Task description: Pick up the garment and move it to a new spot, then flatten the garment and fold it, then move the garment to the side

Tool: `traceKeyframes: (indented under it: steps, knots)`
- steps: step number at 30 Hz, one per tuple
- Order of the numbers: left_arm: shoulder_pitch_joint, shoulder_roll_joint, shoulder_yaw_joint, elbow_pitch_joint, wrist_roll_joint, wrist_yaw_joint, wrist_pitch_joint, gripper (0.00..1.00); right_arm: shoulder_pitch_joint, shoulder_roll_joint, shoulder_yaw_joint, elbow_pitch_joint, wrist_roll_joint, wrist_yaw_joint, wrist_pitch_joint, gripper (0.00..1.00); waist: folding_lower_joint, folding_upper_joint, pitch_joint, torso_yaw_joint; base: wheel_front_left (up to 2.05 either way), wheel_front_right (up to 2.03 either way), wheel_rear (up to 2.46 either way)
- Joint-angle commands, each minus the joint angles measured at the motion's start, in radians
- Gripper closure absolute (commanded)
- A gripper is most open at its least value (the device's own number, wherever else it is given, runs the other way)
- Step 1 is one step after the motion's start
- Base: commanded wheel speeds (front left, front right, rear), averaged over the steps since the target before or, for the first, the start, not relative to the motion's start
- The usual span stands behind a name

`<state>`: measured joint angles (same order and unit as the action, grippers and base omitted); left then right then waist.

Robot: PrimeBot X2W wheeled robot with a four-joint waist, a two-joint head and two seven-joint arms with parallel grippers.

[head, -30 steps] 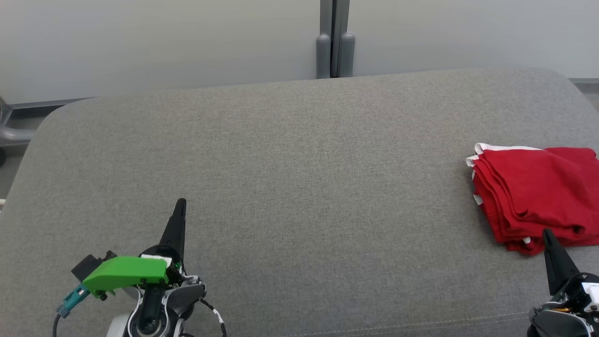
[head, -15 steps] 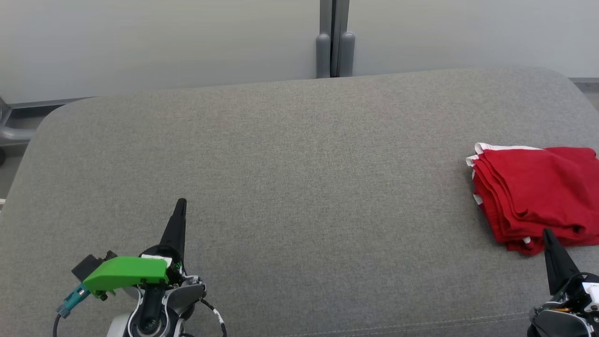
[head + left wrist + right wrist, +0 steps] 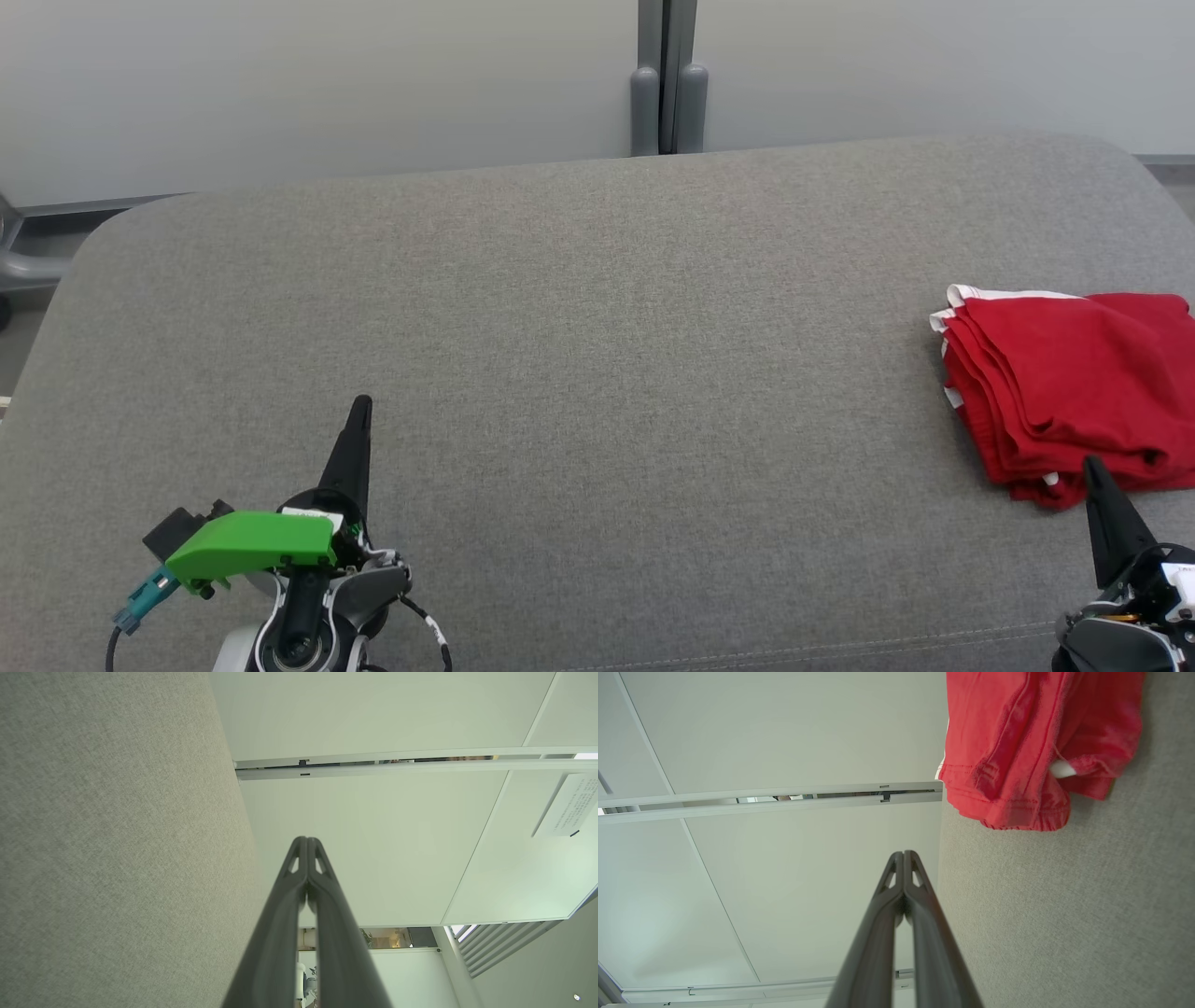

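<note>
The folded red garment [image 3: 1064,383], white trim showing at its edges, lies just ahead of my right claw [image 3: 1091,464] on the grey cushion [image 3: 597,317]. In the head view its near hem sits right at my fingertip. In the right wrist view the garment [image 3: 1031,742] lies beyond the claw [image 3: 904,853] and off to one side, with a strip of bare cushion [image 3: 1064,914] between hem and tips, so I am not touching it. That claw is clenched on nothing, its two dark fingers pressed together and pointing forward along the cushion toward the pale wall. My left claw [image 3: 360,403] is far off to the garment's left, over bare cushion. It is likewise clenched and empty [image 3: 307,839], pointing forward, with the green cover [image 3: 247,548] on the wrist behind it.
</note>
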<state>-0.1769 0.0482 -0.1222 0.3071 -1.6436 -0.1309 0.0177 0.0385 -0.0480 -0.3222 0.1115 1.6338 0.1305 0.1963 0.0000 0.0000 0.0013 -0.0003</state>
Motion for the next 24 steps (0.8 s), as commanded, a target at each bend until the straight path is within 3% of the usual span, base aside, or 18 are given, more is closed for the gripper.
traceKeyframes:
  steps: [1,24]
  knots:
    - [-0.013,0.000,0.004,0.002,-0.006,-0.003,0.002,1.00,-0.004,-0.004,-0.003,-0.005,0.001,0.000,0.002,1.00,0.0000,0.0000,0.000,0.000,0.00,0.00,0.00]
    - [-0.013,0.001,0.004,0.001,-0.007,-0.003,0.002,1.00,-0.004,-0.004,-0.002,-0.005,0.001,0.000,0.002,1.00,0.0000,0.0000,0.000,0.000,0.00,0.00,0.00]
